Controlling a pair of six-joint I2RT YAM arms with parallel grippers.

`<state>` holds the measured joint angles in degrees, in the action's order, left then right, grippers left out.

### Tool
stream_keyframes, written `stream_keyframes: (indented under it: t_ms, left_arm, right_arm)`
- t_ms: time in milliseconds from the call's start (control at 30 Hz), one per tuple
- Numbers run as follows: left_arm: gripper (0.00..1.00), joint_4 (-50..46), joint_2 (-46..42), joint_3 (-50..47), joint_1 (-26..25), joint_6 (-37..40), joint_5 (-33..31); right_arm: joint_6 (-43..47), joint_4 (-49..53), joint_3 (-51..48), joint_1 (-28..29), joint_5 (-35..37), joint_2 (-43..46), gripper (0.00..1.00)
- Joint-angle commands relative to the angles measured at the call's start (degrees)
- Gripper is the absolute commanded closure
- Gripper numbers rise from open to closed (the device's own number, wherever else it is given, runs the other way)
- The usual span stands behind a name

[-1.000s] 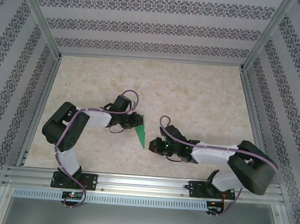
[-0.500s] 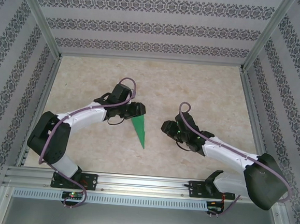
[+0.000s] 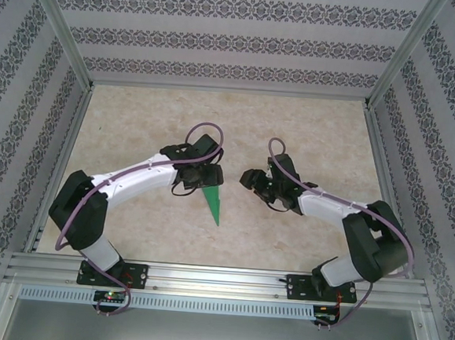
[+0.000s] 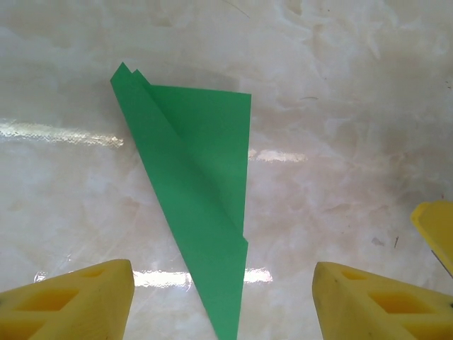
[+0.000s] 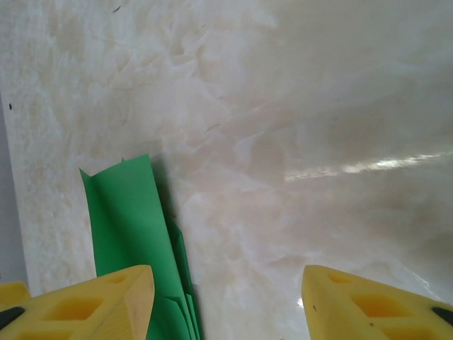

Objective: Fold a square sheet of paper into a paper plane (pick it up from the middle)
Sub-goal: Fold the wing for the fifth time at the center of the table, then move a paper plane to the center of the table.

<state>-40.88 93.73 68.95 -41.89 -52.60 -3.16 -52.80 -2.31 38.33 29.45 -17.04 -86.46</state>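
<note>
The paper plane [image 3: 211, 203], a narrow bright green dart, lies flat on the marble table with its tip toward the near edge. In the left wrist view the paper plane [image 4: 198, 198] shows a centre crease and layered folds. My left gripper [image 3: 205, 178] hovers over its wide end, and in its own view it [image 4: 223, 301] is open, the yellow fingers well apart on either side of the tip. My right gripper [image 3: 248, 178] is open to the right of the dart. In its own view it [image 5: 226, 301] holds nothing, and the paper plane [image 5: 131, 227] lies by its left finger. A flat square sheet of paper is out of view.
The pale marble table [image 3: 309, 137] is walled by patterned panels, with aluminium posts [image 3: 61, 27] at the corners. A metal rail [image 3: 219, 280] carries both arm bases at the near edge. A yellow finger [image 4: 435, 230] of the right gripper edges into the left wrist view.
Both grippers have opened and let go of the green dart, which now rests on the table. The right gripper moved away from the tip toward the back; the left rose.
</note>
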Motion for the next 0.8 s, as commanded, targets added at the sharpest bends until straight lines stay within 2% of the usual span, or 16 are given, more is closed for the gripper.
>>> stream_keyframes:
  t_ms: [0,433,500,767]
  left_arm:
    - [0.29,-4.66,2.48,2.99,-1.43,-2.27,-3.7]
    - [0.3,-9.36,14.41,11.38,-1.53,-1.81,-3.18]
    - [0.34,-9.84,15.31,11.82,-1.53,-1.56,-3.22]
    - [0.64,-7.11,11.28,8.28,-1.53,-0.19,-4.53]
  right_arm:
    - [0.95,-4.35,2.63,-0.79,-4.51,-3.13,0.42]
    - [0.14,-4.34,2.7,-2.22,-5.11,-5.15,0.41]
    - [0.49,-3.65,2.79,-2.31,-5.11,-4.84,0.41]
    - [1.56,-1.14,3.38,-2.35,-5.22,-3.74,0.41]
